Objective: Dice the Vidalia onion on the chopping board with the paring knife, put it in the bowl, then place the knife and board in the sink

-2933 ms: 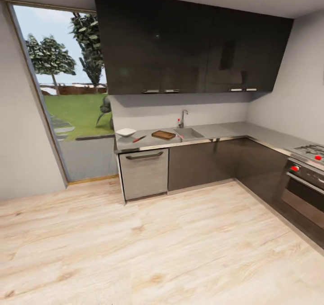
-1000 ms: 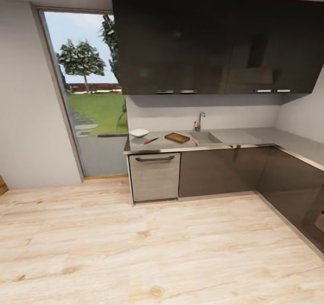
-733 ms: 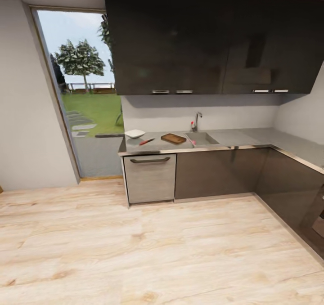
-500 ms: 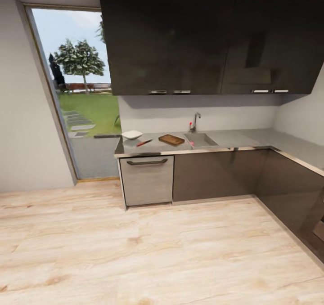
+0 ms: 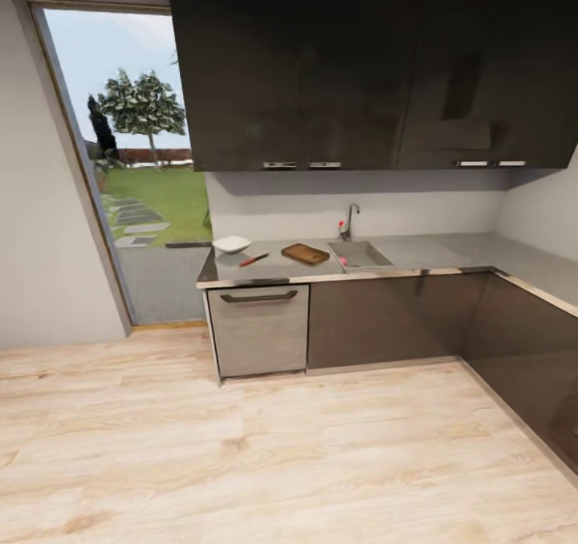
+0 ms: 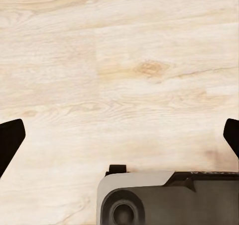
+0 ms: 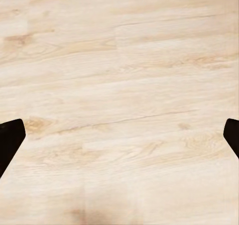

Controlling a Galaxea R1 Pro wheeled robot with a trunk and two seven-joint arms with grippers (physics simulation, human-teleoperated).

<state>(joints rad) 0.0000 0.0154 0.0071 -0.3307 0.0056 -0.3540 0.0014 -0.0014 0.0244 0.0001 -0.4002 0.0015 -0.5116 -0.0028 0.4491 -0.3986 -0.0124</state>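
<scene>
Across the room, the grey countertop (image 5: pixel 417 259) carries the white bowl (image 5: pixel 231 244) at its left end. The red-handled paring knife (image 5: pixel 253 259) lies beside the bowl, and the brown chopping board (image 5: pixel 305 253) rests between the knife and the sink (image 5: pixel 359 253). A chrome faucet (image 5: pixel 351 219) rises behind the basin. A small pink-red thing (image 5: pixel 343 261) lies at the sink's front left corner. The Vidalia onion is hidden from here. My left gripper (image 6: pixel 119 138) hangs open over the wooden floor, its dark fingertips (image 6: pixel 10 140) far apart. My right gripper (image 7: pixel 119 138) is open too, holding nothing.
Light wood floor (image 5: pixel 265 456) stretches between me and the cabinets. A grey dishwasher front (image 5: pixel 258 327) with a bar handle sits under the bowl. Dark wall cabinets (image 5: pixel 361 71) hang above the counter. A tall window (image 5: pixel 128 151) is at left; the counter turns along the right wall (image 5: pixel 538 279).
The whole view has shifted and the counter looks slightly larger and nearer, so the camera has moved. The things on the counter lie as before.
</scene>
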